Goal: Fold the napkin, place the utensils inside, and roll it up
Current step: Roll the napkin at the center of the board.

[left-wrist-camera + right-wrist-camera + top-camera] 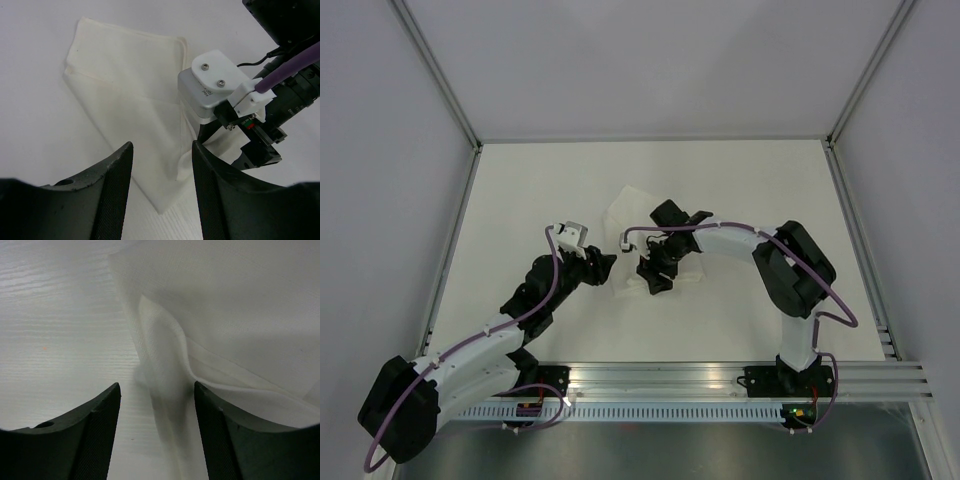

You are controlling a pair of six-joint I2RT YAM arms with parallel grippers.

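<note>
Left wrist view: the napkin (135,100) lies creased on the white desk (35,150), with the left jaws standing wide and empty well above its near edge. On the napkin's other side, the right jaws gape wide astride a raised fold, gripping nothing.

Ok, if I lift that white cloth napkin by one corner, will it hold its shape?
Probably not: the white cloth napkin lies in soft creases and layered folds, so it should droop. Pushed, it would likely bunch up rather than slide whole across the smooth white table.
</note>
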